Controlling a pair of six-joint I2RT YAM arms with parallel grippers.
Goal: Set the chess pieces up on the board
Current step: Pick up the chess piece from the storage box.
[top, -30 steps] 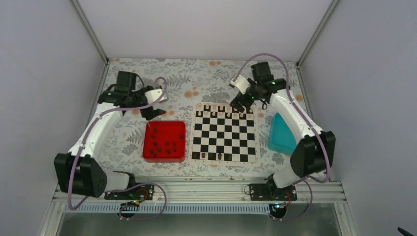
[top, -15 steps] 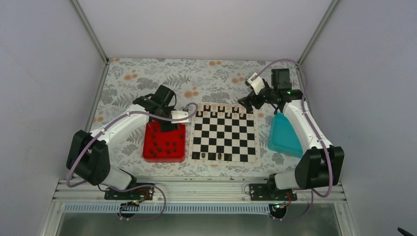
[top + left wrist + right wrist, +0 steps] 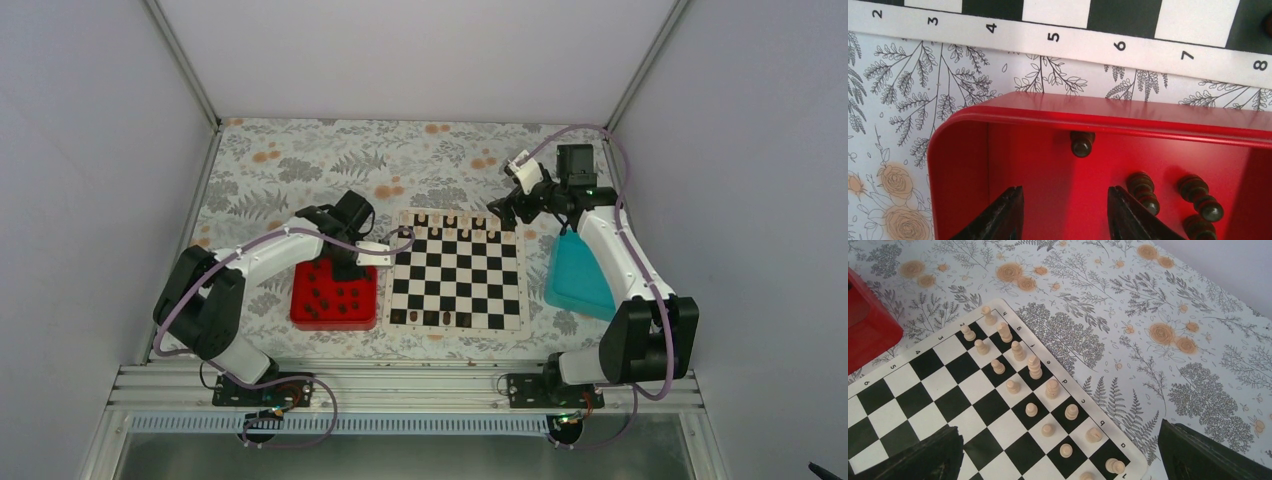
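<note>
Brown-black, tiny, probably light and apt to roll: hovering left gripper (image 3: 1064,192), jaws spread, near chess pieces (image 3: 1082,144) in red tray (image 3: 1098,112), best pinching one mid-body

board (image 3: 1088,49) border — nos. 2–8, letters a–e

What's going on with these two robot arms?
They are setting up a chessboard. The left gripper hangs open over the red tray, just above loose dark chess pieces, holding none. The right gripper hovers open and empty at the board's far right corner. The pale pieces fill the two far rows; only a few dark ones stand on the near row.
</note>
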